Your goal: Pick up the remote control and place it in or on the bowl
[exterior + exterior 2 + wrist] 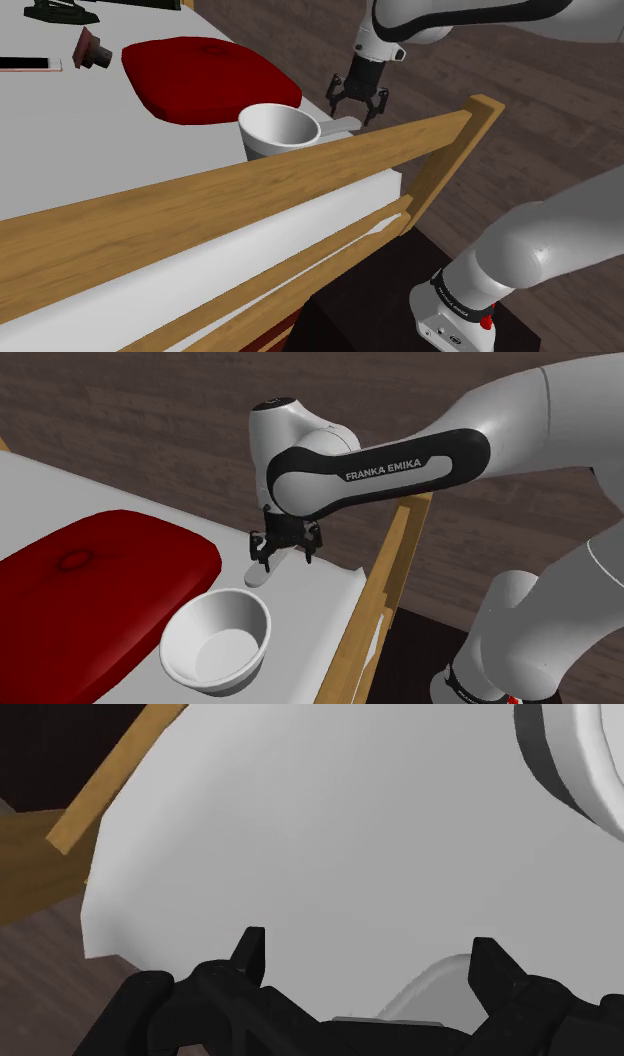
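Note:
The remote control (341,125) is a pale grey, flat, rounded slab lying on the white bed surface (90,140), just right of the white bowl (280,128) in the shoulder view. My black gripper (360,103) hangs right over it, open, with nothing between its fingers. From the second exterior view the remote (260,574) lies under the gripper (285,552), and the bowl (218,637) stands upright a short way nearer the camera. In the wrist view the remote's rounded end (432,992) shows between the spread fingers of the gripper (368,954), and they do not touch it.
A dark red cushion (200,75) lies beyond the bowl. A slanted wooden bed rail (250,190) runs along the near edge, with its post (400,552) close to the arm. Small dark objects (93,48) sit at the far left. Wooden floor (500,60) surrounds the bed.

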You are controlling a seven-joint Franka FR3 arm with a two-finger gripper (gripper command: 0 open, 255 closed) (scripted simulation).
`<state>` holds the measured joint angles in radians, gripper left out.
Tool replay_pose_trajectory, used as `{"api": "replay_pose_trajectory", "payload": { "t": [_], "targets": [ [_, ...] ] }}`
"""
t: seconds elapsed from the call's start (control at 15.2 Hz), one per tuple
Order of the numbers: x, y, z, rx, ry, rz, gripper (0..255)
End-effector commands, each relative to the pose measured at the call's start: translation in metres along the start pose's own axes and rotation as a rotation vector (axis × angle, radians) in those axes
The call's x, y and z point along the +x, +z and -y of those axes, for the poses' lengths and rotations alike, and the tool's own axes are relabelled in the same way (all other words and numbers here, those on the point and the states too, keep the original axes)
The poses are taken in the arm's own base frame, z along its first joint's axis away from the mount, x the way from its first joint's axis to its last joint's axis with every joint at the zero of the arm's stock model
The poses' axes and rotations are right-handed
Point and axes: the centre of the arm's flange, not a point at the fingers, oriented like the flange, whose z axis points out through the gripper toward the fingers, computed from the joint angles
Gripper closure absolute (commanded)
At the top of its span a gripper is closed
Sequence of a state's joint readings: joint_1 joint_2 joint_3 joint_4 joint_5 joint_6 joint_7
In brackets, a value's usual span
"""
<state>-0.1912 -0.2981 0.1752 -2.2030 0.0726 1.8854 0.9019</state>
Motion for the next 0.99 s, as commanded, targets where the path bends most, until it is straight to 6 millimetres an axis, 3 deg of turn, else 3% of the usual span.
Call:
{"api": "replay_pose_trajectory", "payload": {
  "t": [0.0,0.26,0.59,0.92],
  "targets": [
    [0.022,0.009,0.012,0.0,0.129,-0.005,0],
    [0.069,0.025,0.026,-0.001,0.371,-0.015,0],
    [0.126,0.042,0.027,-0.003,0.652,-0.027,0],
    [0.127,0.069,0.026,-0.003,0.652,-0.027,0]
  ]
}}
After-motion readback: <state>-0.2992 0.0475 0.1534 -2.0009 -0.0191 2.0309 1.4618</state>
